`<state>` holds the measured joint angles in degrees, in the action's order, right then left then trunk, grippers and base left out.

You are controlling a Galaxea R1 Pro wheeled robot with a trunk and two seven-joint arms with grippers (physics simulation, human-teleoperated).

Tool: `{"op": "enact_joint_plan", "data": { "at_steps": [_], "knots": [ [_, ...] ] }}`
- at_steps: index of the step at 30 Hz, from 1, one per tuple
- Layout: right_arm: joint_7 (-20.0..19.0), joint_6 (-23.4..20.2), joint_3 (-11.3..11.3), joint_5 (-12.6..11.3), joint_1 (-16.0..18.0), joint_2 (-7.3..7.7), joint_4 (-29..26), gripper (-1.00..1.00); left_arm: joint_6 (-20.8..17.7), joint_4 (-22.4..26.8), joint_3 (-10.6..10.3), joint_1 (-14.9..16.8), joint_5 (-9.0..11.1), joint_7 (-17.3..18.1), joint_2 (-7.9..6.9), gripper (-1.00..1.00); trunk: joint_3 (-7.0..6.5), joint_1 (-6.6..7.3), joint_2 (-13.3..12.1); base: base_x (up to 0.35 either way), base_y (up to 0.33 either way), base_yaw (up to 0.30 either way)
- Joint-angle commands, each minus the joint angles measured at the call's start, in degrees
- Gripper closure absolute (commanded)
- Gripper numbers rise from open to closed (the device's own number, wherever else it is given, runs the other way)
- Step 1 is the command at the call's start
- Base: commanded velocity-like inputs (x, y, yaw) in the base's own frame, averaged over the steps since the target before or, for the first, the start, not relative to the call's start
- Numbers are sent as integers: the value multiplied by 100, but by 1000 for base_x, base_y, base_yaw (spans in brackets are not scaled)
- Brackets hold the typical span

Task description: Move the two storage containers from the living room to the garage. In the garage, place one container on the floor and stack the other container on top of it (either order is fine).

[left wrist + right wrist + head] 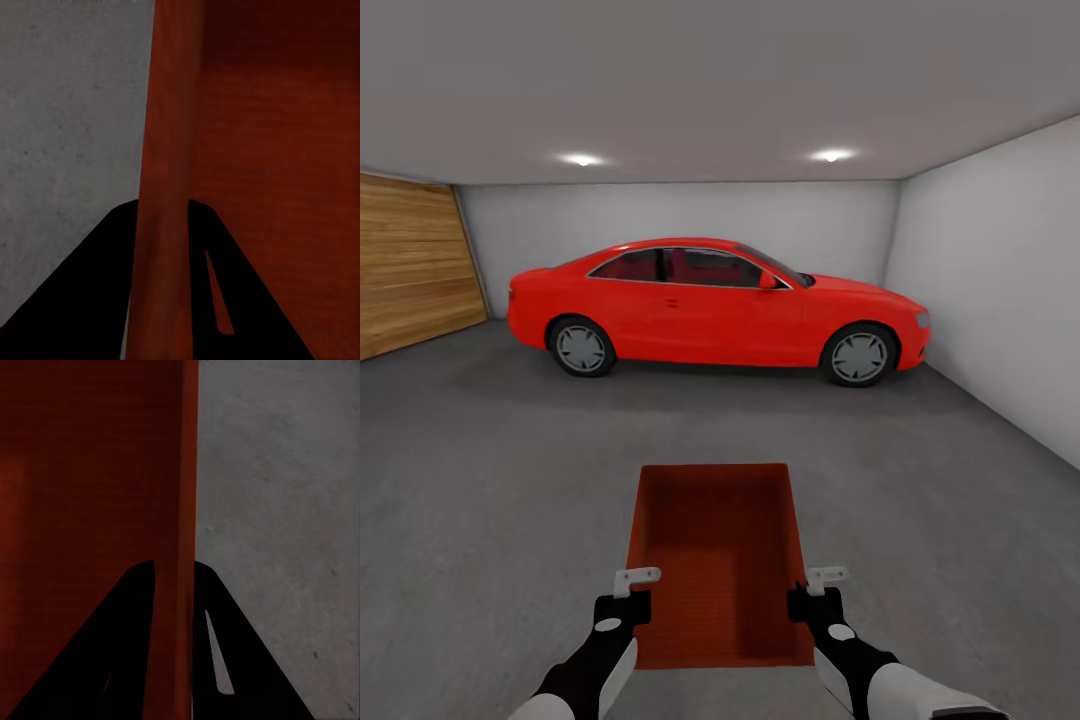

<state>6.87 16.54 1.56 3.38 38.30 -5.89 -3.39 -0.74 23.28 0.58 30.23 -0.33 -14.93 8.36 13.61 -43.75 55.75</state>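
Both pincers (632, 600) (805, 597) grip the unlabelled storage container (715, 560) over garage floor (490, 480)

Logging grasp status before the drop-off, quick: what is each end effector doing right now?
Left end effector: closed on the left wall of the storage container.
Right end effector: closed on the same container's right wall.
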Motion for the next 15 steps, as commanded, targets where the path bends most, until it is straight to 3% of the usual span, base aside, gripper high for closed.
{"op": "enact_joint_plan", "data": {
  "at_steps": [1,15],
  "knots": [
    [43,16,-121,-12,2,0,17,100,-14,239,215,4,-90,-54,-71,100,8,-4,5,322,0,0],
    [43,16,-121,-12,3,0,14,100,-14,238,215,4,-90,-54,-71,100,8,-4,5,322,0,0]
  ]
}}
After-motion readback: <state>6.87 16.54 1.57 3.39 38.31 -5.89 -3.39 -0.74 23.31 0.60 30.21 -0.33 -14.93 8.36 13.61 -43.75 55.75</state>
